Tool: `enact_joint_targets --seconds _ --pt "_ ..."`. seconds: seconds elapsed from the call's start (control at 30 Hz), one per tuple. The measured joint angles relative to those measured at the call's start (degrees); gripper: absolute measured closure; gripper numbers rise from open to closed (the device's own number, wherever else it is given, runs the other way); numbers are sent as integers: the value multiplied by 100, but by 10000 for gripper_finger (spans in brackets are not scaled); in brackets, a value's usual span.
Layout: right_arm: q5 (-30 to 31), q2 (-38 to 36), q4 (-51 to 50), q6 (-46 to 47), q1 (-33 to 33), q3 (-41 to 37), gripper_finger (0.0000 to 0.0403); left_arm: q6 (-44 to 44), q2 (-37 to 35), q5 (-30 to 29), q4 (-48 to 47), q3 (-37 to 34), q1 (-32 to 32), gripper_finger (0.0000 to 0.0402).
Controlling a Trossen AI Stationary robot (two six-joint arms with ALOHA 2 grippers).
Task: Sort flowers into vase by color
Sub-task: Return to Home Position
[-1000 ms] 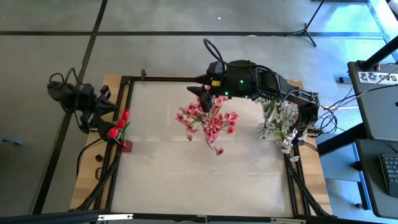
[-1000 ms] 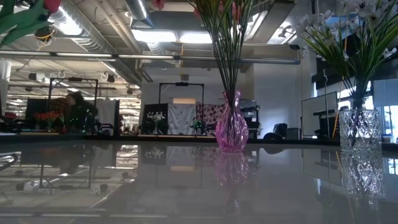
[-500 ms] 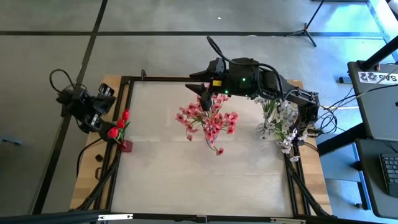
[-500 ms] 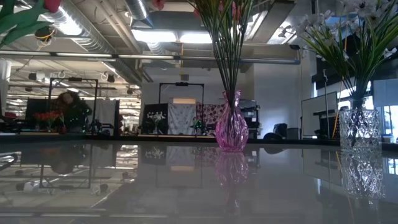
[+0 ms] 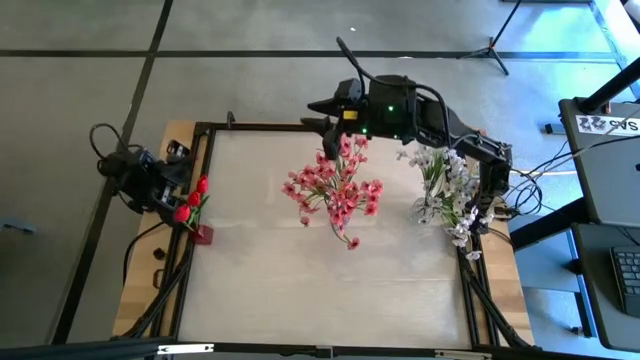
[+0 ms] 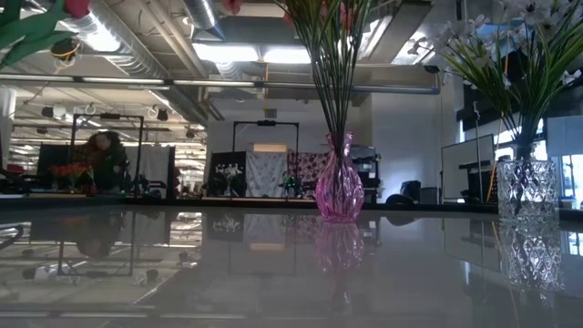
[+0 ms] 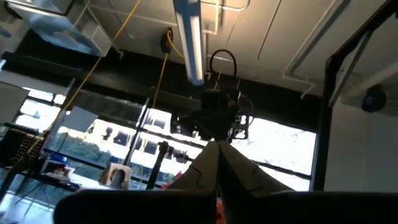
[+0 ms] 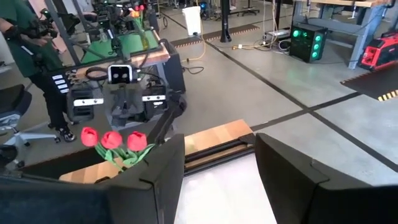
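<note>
While both my arms hang clear of the flowers, my left gripper (image 7: 217,149) sits at the table's left edge. It is tilted up toward the ceiling, its two fingers pressed together on nothing. Just beside it, toward the table (image 5: 300,280), three red buds (image 5: 190,205) stand in one small red vase (image 5: 204,235).

My right gripper (image 8: 219,146) hovers over the table's far edge, its two fingers (image 8: 155,180) spread apart and empty. Just short of it, toward the table's middle, one bunch of pink flowers (image 5: 335,190) fans out. It has too many small blossoms to count. Their green stems gather into one pink vase (image 6: 339,191).

Off to that gripper's right, close against my right arm, one bunch of white flowers (image 5: 450,195) stands in one clear vase (image 6: 526,189).

That makes three vases, one for each color, and every stem I can see stands in one of them.

Looking straight ahead from my right wrist, the three red buds line up side by side across the table, with my left arm behind them. One person (image 6: 100,159) is in the room far beyond.
</note>
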Motion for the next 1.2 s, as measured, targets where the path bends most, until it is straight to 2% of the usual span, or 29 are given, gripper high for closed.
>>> enact_joint_targets --seconds 0.17,0.3,0.6,0.83,1.0,1.2 --pt "0 0 168 -28 -70 0 210 -365 528 16 40 -103 555 401" --pt "-12 26 351 -52 -99 0 210 -609 984 196 419 -131 1305 401" --pt "-325 63 319 44 -92 0 210 -1707 1632 1369 540 -131 3312 401" --pt "-617 61 235 188 -92 0 210 -2008 1765 2257 458 -131 4489 401" --pt "-778 61 115 226 -46 0 210 -2439 1724 2790 124 -131 5099 401" --pt "-757 61 -128 224 122 0 210 -2432 1616 2808 -190 -131 5655 401"
